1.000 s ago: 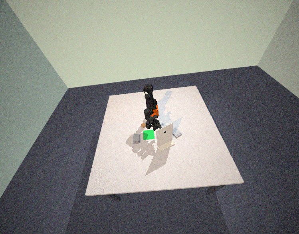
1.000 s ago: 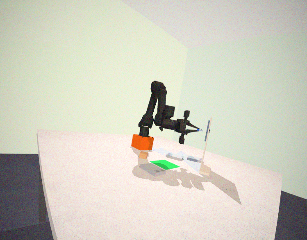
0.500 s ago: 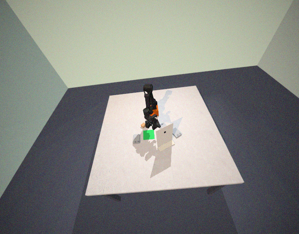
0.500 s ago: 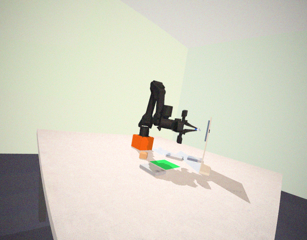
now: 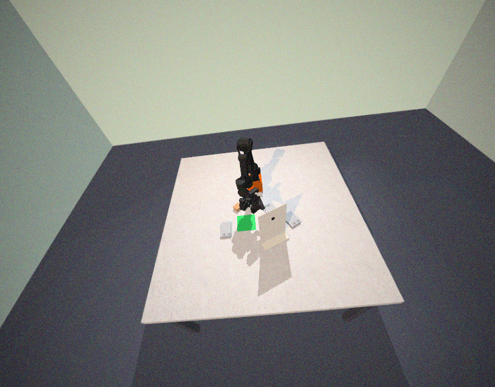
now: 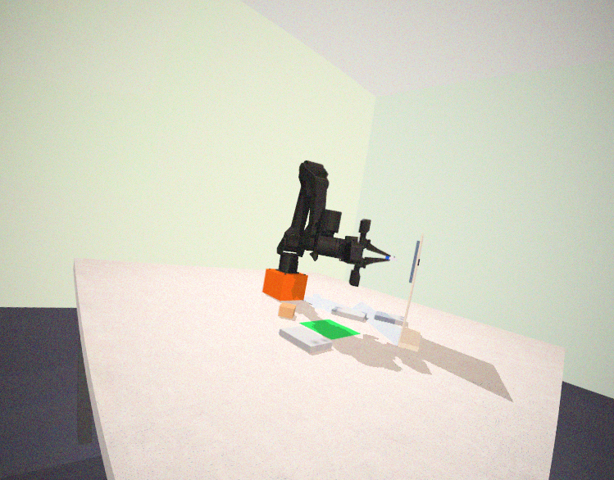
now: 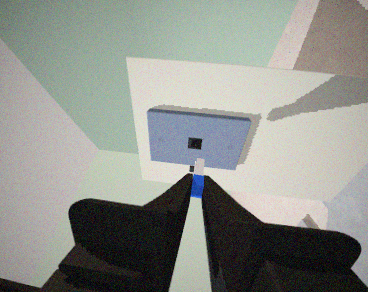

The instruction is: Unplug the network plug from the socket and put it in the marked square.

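My gripper (image 6: 388, 258) (image 7: 197, 179) is shut on the network plug, blue at its rear (image 7: 197, 187) with a pale front end. The plug (image 6: 392, 257) is held level in the air, clear of the panel. The cream panel (image 5: 266, 223) (image 6: 412, 296) (image 7: 290, 125) stands upright. Its blue-grey socket plate (image 6: 415, 262) (image 7: 172, 132) has a dark, empty square socket (image 7: 195, 143). The marked green square (image 5: 246, 222) (image 6: 329, 328) lies on the table, below and to the side of the gripper. The tab on the plug is too small to make out.
A grey-white block (image 5: 226, 229) (image 6: 304, 338) lies beside the green square. A small orange block (image 5: 236, 207) (image 6: 286, 310) lies near the arm's orange base (image 6: 284, 284). Another flat block (image 5: 293, 220) (image 6: 389, 318) lies near the panel, and a third (image 6: 349, 313) lies behind the square.
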{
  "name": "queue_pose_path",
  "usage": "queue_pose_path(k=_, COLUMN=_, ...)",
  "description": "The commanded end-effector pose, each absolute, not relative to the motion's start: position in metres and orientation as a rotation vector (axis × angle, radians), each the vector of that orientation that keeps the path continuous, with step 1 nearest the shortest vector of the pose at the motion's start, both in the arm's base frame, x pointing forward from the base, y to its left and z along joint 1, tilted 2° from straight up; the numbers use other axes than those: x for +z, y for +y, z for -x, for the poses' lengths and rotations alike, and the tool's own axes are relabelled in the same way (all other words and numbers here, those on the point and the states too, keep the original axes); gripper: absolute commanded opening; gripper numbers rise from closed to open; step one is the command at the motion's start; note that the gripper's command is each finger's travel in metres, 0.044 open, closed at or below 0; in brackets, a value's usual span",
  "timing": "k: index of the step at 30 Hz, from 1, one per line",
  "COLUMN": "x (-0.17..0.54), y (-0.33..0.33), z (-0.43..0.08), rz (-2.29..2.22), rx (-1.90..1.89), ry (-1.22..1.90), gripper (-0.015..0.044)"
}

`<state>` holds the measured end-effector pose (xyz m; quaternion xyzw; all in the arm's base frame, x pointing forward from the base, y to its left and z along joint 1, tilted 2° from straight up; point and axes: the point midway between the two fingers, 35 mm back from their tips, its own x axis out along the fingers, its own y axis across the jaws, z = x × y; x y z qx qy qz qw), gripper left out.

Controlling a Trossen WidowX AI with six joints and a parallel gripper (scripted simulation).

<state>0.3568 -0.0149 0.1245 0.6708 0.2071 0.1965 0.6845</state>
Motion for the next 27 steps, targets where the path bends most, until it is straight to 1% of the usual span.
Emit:
queue_pose_path(k=1, x=0.125, y=-0.016, z=-0.353, rz=-1.498, rx=0.444, ry=0.465, gripper=0.0000)
queue_pose_path(k=9, x=0.126, y=-0.017, z=-0.352, rz=-1.503, rx=0.440, ry=0.464, gripper=0.0000)
queue_pose_path(k=27, x=0.161, y=-0.018, z=-0.342, rz=-1.500, rx=0.442, ry=0.465, gripper=0.0000)
